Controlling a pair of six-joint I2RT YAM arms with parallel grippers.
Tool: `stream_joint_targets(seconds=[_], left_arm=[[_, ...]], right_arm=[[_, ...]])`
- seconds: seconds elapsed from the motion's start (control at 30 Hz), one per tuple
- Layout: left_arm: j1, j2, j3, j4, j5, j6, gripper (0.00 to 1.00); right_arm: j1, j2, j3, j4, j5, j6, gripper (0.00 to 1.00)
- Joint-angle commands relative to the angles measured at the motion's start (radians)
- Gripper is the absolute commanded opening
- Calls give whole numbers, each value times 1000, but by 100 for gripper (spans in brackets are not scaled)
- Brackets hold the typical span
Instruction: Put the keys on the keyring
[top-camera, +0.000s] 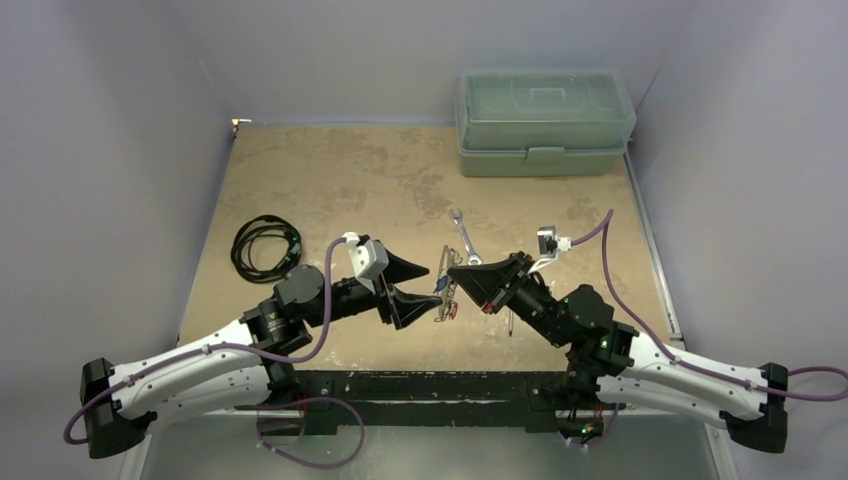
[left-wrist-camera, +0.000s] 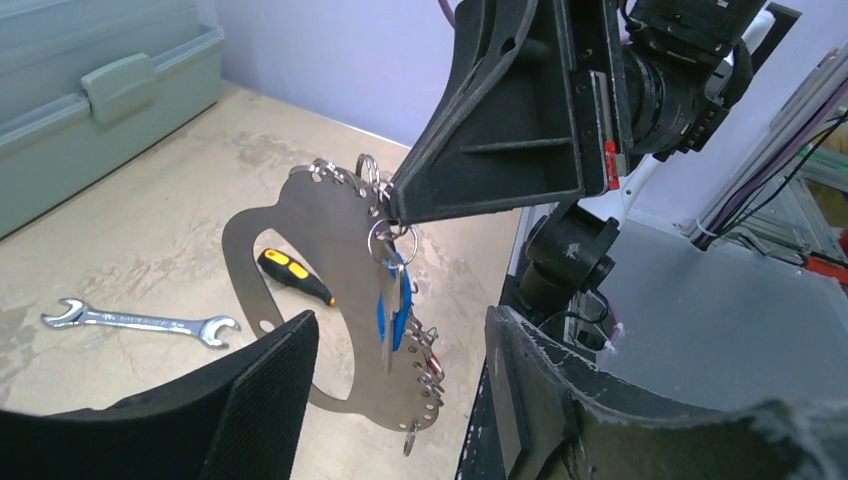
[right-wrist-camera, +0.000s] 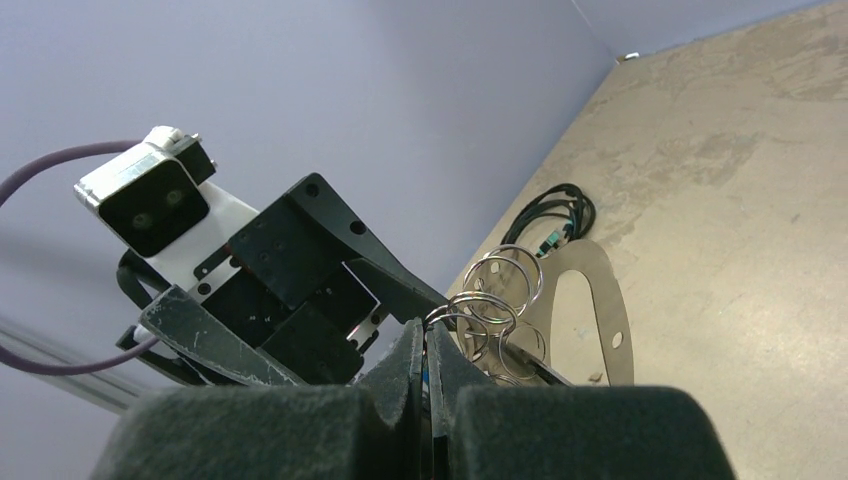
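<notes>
Left wrist view shows the right gripper (left-wrist-camera: 395, 215) pinching the keyring (left-wrist-camera: 290, 240) aloft over the table (left-wrist-camera: 150, 230), a blue key (left-wrist-camera: 393, 305) already hanging from it, left gripper (left-wrist-camera: 400, 330) spread around them; whether other keys remain, I cannot tell.

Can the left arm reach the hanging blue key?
Probably yes: the left gripper is open right before the blue key, with nothing between. The right gripper holds the keyring up.
</notes>
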Motion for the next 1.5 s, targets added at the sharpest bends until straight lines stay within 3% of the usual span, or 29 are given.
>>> stream_joint_targets(seconds=[0.0,0.33,0.4,0.5,0.9,1.07,1.47], left_arm=[[2,13,-12,119,35,27,59],[-3,75,-37,179,32,85,42],[-5,83,-36,184,35,90,32],[-7,95,-28,181,60,103,0],[-79,109,19,59,89,115,0],[-147,117,26,4,39,128,0],[-175,141,20,-69,-73,141,0]], right_arm=[[3,-14,34,41,-14,-1,0],[3,-19,35,46,-22,4,0],[3,-23,33,47,-25,4,0],[3,-31,32,49,-26,6,0],[3,-40,46,35,18,0,0],[3,-51,53,35,35,-5,5],[3,-57,78,33,21,-10,5]])
